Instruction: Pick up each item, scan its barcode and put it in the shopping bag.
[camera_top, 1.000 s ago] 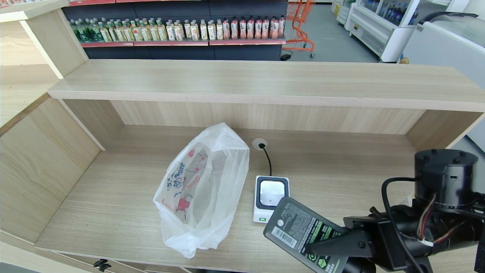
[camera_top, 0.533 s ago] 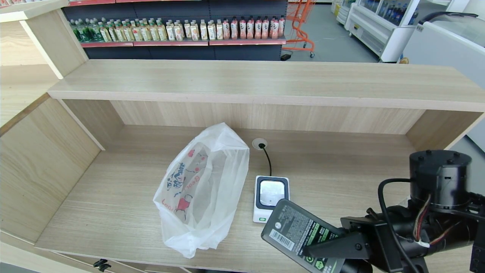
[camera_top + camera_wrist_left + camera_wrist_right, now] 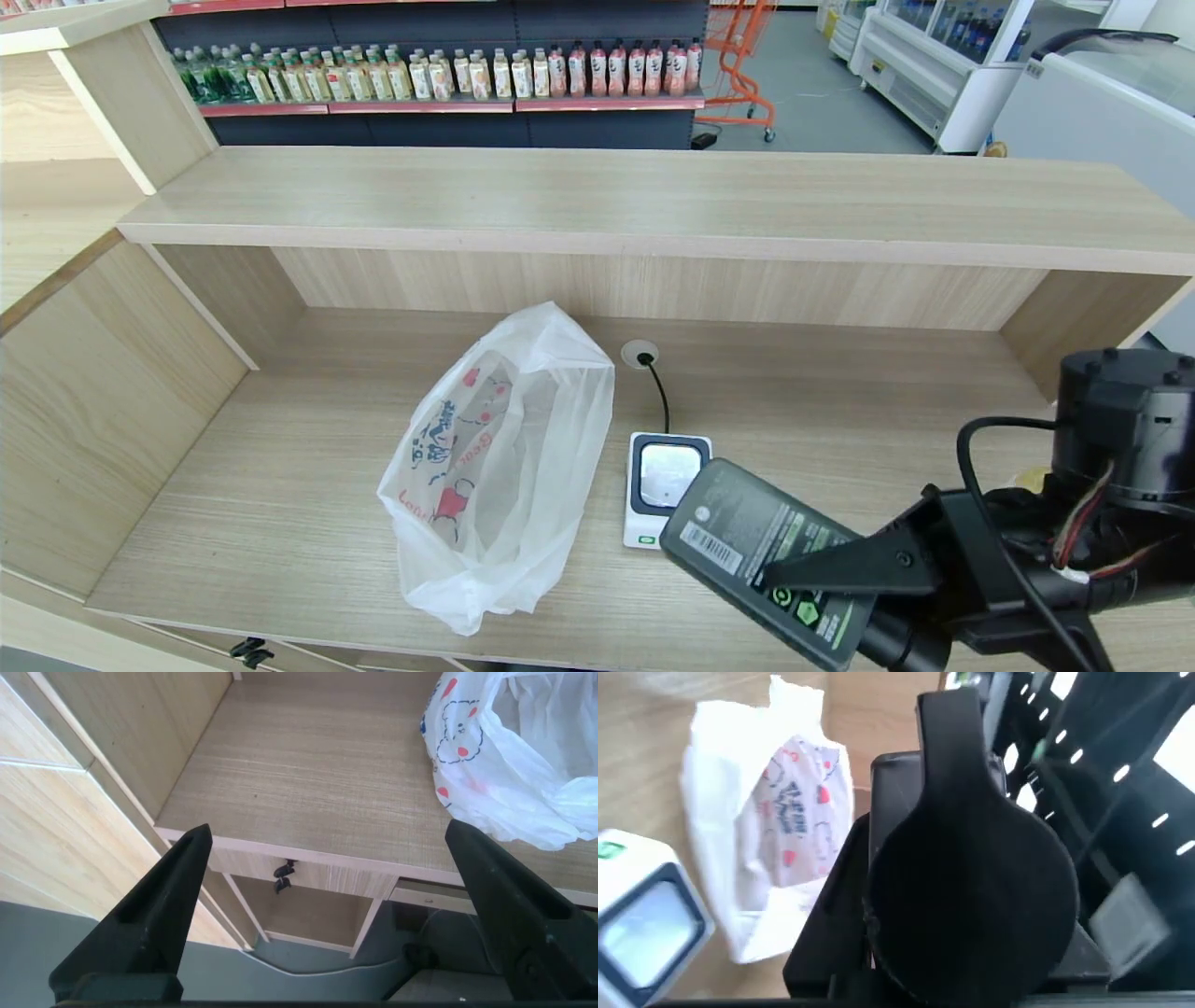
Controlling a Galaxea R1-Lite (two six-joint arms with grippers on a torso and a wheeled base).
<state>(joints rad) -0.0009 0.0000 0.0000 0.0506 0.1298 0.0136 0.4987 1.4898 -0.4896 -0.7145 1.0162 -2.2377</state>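
Packet (image 3: 747,523), barcode up, seemingly above scanner (image 3: 665,471)

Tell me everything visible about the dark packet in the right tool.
The dark packet is a flat, dark grey slab with rounded corners and a smooth, plastic-looking face. That face is turned up, carrying a white barcode label, print and green marks. It hangs tilted above the counter, clamped at one end by the right tool, which lies across its printed face. In the head view its free end overlaps a corner of the white scanner.
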